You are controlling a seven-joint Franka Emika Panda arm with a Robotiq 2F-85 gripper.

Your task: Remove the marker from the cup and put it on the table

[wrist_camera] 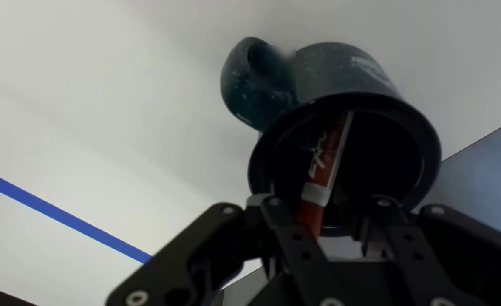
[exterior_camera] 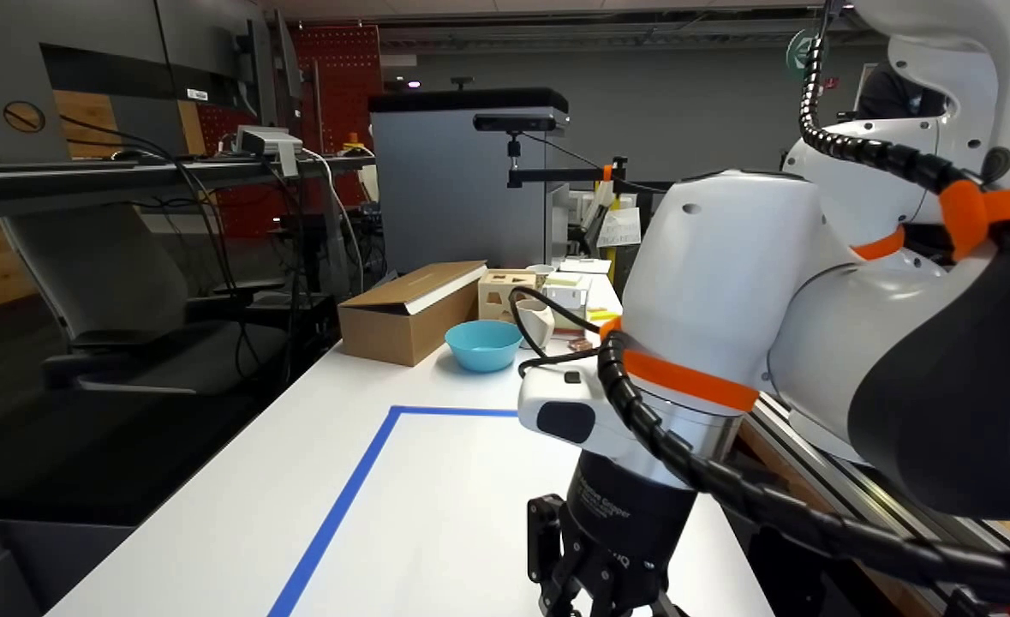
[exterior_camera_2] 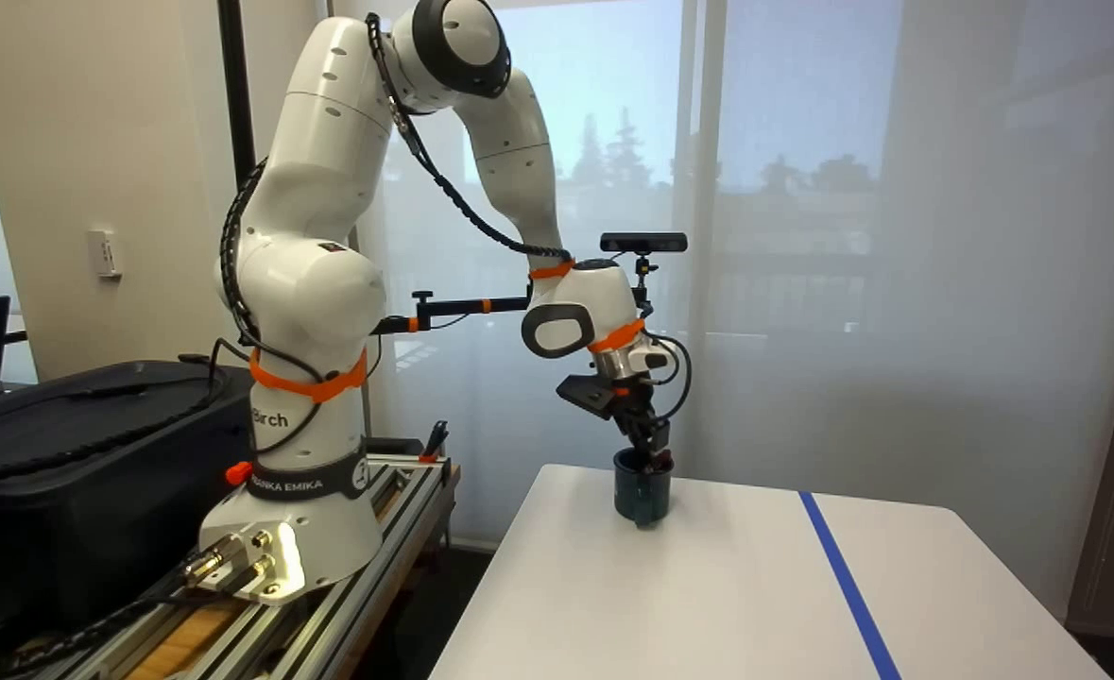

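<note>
- Inside the dark teal speckled mug [wrist_camera: 339, 76] leans a red Expo marker [wrist_camera: 324, 157]; the Robotiq gripper [wrist_camera: 324, 204] stands spread to either side of its upper end, a gap visible on one side.
- Judging by looks, the marker will be light, stiff and slick; pinch across its pale band [wrist_camera: 316, 194], since the red end may be a loose cap.
- Only the wrist view shows the lettering; an exterior view shows the mug upright on the white table [exterior_camera_2: 708, 586].

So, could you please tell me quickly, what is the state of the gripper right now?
Gripper: open, holding nothing; the marker leans in the cup.
</note>
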